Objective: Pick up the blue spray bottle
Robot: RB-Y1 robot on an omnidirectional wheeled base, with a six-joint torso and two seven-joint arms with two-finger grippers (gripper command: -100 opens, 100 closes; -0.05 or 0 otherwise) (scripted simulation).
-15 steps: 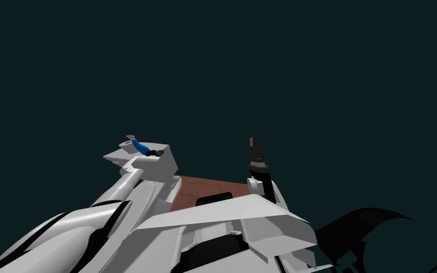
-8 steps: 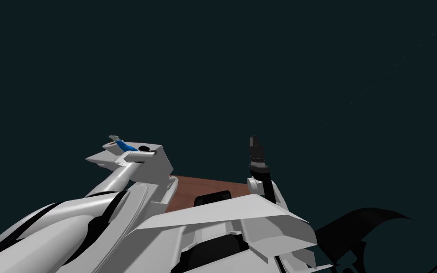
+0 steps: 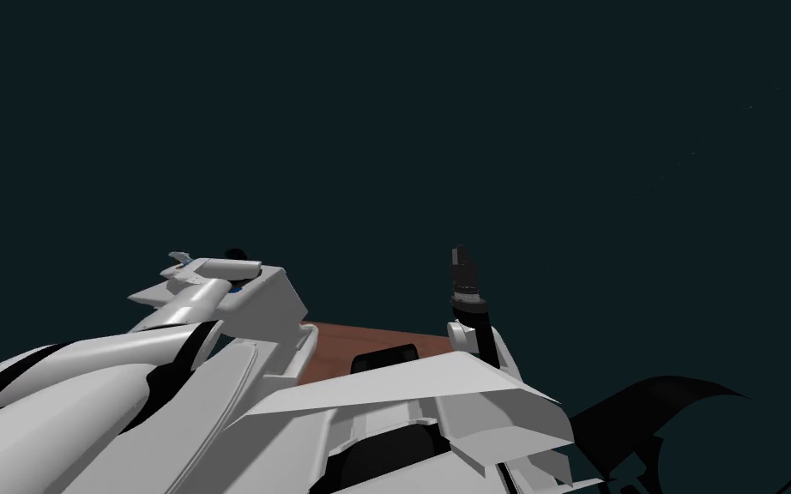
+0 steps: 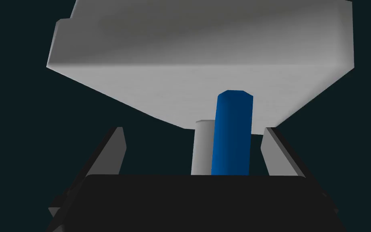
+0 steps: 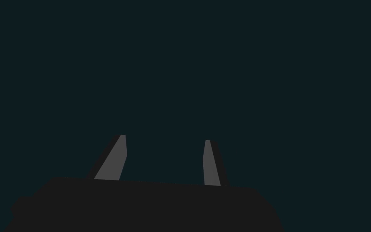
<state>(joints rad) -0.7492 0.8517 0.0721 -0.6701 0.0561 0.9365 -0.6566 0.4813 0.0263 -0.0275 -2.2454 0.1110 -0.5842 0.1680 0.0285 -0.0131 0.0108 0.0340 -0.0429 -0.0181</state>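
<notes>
My left end effector (image 4: 193, 129) wide, blue spray bottle (image 4: 233, 137) between, unpressed | arm swung left, bottle came along | grip doubtful

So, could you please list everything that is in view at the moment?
spray bottle: one, blue, between the fingers of the left gripper, a gap on each side
cylinder: one, light grey, right beside the bottle
block: one, large, light grey, beyond the bottle
flat surface: one, reddish brown, low between the two arms
black area: one, black, low on the robot's right
left gripper: one, grey fingers on a dark box, open, raised
right gripper: one, grey fingers on a dark box, open, pointing up, nothing between its fingers
</notes>
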